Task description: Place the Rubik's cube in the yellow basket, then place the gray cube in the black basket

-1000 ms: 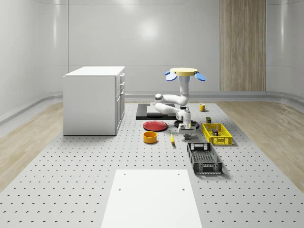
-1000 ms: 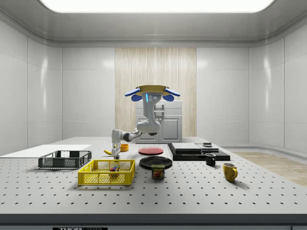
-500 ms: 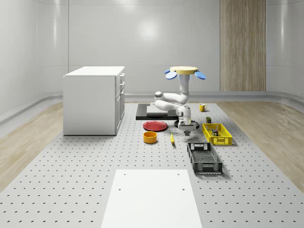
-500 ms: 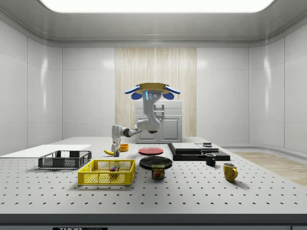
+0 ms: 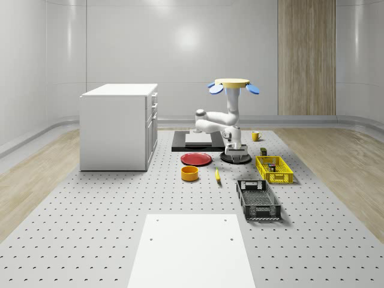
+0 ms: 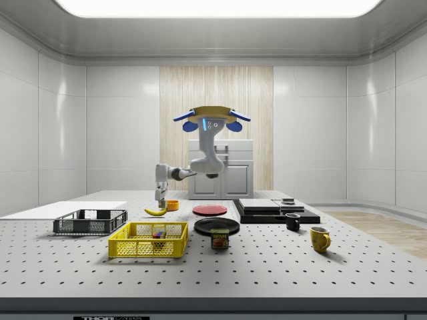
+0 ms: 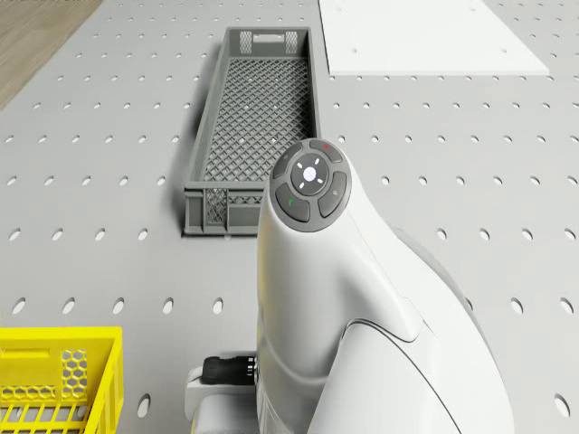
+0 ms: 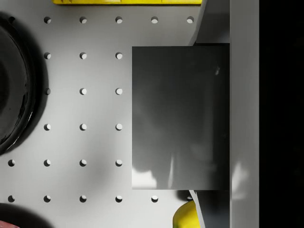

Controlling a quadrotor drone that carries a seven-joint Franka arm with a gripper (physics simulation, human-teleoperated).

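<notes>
while the drone point(image 5: 233, 83) hovers, gray cube point(image 8: 179, 118) gripped in hand point(image 6: 160, 193)

Baskets: two, a yellow basket point(image 5: 274, 169) and a black basket point(image 5: 258, 200)
Plates: two, a red plate point(image 5: 196, 159) and a black plate point(image 6: 217, 225)
Mugs: two, a yellow mug point(image 6: 319, 239) and a black mug point(image 6: 292, 221)
Bananas: one banana point(image 5: 217, 175)
Bowls: one bowl point(image 5: 189, 173)
Cabinets: one cabinet point(image 5: 119, 126)
Cans: one can point(image 6: 219, 238)

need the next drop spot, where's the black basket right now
In the whole-scene view the black basket sits on the table right of centre, just nearer the camera than the yellow basket, with the banana off its left.
</notes>
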